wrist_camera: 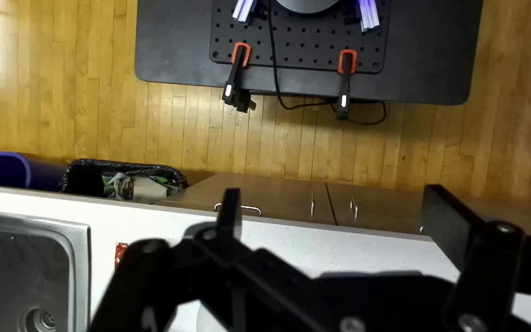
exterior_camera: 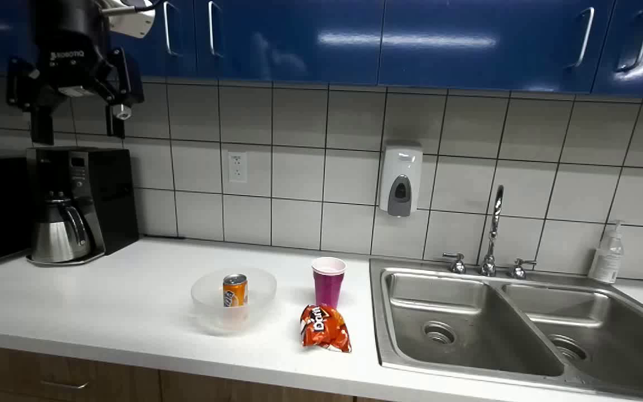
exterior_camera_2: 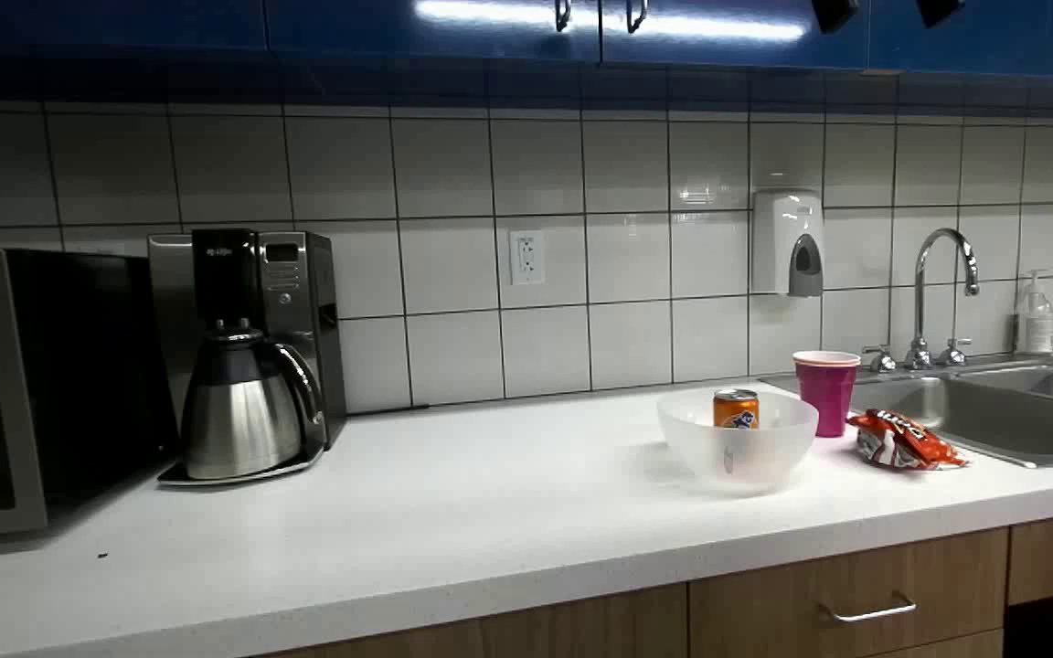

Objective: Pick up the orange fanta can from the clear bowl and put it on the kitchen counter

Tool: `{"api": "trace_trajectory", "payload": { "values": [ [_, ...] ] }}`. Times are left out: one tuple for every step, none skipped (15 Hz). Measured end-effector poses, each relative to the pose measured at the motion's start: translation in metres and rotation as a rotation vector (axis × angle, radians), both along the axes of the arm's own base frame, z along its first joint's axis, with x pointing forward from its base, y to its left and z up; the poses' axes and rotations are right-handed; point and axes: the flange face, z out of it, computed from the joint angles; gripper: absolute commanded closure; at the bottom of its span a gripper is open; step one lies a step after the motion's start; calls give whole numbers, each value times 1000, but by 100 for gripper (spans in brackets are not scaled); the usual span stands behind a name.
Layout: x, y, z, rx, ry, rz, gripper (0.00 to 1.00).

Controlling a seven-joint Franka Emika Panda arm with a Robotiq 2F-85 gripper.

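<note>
Can (exterior_camera: 235,290), its Fanta logo partly readable, stands upright inside the bowl (exterior_camera: 209,310) at lower centre-left of the frame in an exterior view. On the surface (exterior_camera: 115,312), the bag (exterior_camera: 326,330) reading "Dor…" lies beside the cup (exterior_camera: 328,286). At upper left, the end effector (exterior_camera: 78,129), marked ROBOTIQ, has its jaws wide apart. Left in the wrist view, a bin (wrist_camera: 122,165) holds scraps (wrist_camera: 148,188).

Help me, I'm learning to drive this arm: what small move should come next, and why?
Probably shift the gripper until it lines up over the can, before lowering it. It hangs higher than the bowl, jaws apart with nothing between them; the can stands upright inside that bowl, and the wrist view shows no can.
</note>
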Motion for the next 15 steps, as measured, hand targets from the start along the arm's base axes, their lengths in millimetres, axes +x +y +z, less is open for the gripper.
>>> {"api": "trace_trajectory", "payload": {
  "values": [
    [0,0,0,0,0,0,0],
    [0,0,0,0,0,0,0],
    [0,0,0,0,0,0,0],
    [0,0,0,0,0,0,0],
    [0,0,0,0,0,0,0],
    [0,0,0,0,0,0,0],
    [0,0,0,0,0,0,0],
    [0,0,0,0,0,0,0],
    [0,0,0,0,0,0,0],
    [0,0,0,1,0,0,0],
    [1,0,0,2,-5,1,0],
    [2,0,0,4,-14,2,0],
    [3,0,-1,6,-26,3,0],
    [5,0,-2,8,-40,3,0],
    [7,0,-4,9,-54,2,0]
  ]
}}
